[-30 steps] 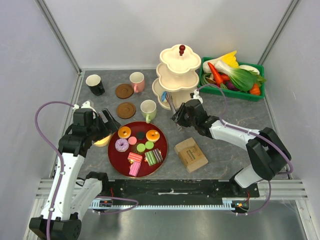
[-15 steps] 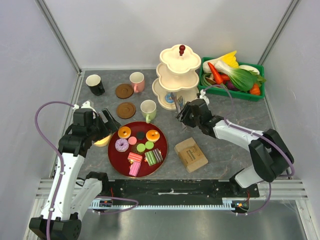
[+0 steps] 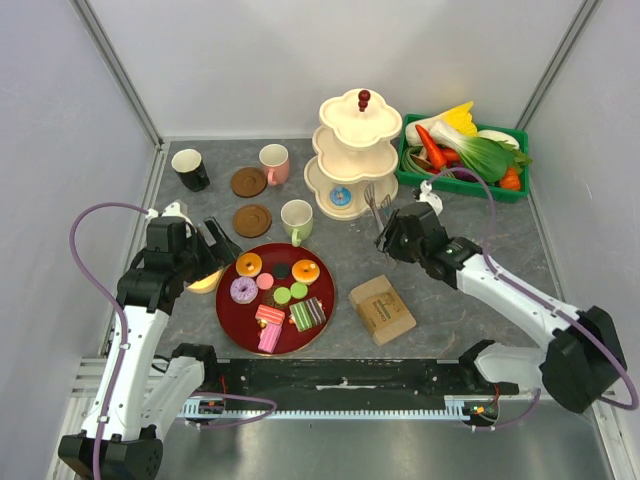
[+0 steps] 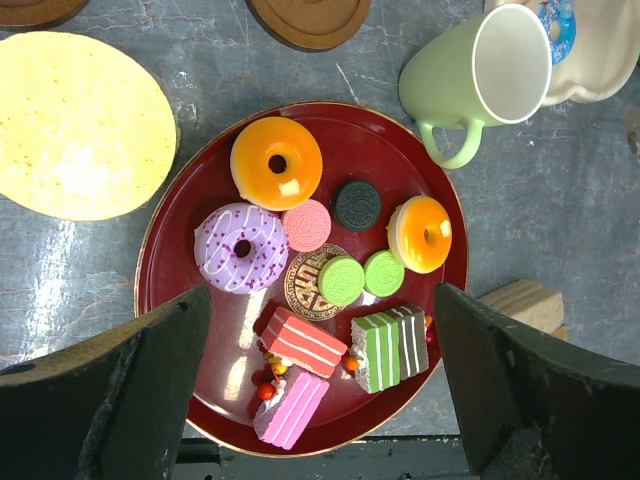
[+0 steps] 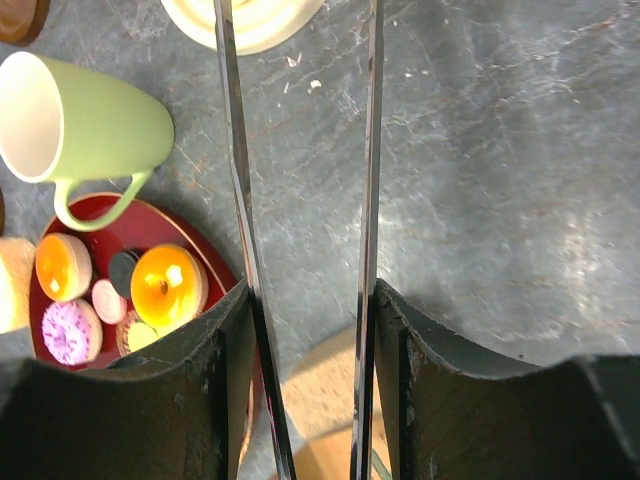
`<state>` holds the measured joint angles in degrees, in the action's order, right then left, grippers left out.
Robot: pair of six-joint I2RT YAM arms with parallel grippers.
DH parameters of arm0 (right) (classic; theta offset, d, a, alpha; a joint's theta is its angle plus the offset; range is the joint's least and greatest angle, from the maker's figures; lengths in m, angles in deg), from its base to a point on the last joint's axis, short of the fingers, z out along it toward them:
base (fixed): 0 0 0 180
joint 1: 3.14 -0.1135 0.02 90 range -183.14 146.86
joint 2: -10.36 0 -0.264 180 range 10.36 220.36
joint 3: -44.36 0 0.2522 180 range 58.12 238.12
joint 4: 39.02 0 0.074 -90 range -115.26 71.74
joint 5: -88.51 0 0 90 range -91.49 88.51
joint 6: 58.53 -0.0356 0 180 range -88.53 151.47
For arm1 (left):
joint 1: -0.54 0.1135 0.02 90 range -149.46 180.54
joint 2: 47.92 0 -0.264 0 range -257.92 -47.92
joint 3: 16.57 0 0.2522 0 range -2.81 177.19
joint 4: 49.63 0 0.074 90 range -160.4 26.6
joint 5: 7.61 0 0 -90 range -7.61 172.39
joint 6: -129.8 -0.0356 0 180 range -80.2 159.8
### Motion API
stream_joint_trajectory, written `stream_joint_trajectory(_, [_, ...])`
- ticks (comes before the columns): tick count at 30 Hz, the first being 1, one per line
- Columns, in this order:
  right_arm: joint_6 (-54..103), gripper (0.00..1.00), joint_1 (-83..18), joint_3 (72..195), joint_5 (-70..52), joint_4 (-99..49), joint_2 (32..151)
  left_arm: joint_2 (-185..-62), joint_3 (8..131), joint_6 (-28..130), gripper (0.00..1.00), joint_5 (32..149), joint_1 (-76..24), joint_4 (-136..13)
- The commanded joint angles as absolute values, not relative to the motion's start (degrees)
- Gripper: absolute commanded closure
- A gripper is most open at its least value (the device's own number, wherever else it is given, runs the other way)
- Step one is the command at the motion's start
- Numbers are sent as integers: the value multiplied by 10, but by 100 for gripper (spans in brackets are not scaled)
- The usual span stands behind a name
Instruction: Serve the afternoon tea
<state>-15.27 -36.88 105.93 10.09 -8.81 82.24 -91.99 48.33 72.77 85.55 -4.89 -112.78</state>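
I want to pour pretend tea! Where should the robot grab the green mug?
Probably the rim, coming straight down: the pale-green mug stands upright, mouth open, so the wall can be pinched inside and out. Its handle points toward the red tray, so take the wall on the opposite side.

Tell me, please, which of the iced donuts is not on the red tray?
The blue-iced donut: it lies on the bottom tier of the cream stand, while both orange donuts and the purple one sit on the tray.
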Motion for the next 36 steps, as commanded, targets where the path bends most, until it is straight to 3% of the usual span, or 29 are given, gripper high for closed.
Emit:
stream_joint_trajectory(1, [-96, 46, -367, 1061, 95, 5, 752, -917, 497, 724, 2, 860, -46, -1116])
stream_joint_trajectory(8, [15, 46, -389, 1102, 2, 118, 689, -919, 493, 721, 3, 857, -46, -1113])
stream_joint_trajectory(17, [86, 46, -582, 1215, 46, 150, 699, -919, 492, 722, 2, 856, -46, -1115])
stream_joint_trajectory(27, [207, 44, -744, 1255, 61, 81, 835, -912, 513, 718, 2, 840, -46, -1141])
stream_joint_trajectory(36, [266, 43, -774, 1326, 100, 64, 980, -905, 517, 716, 2, 839, -46, -1148])
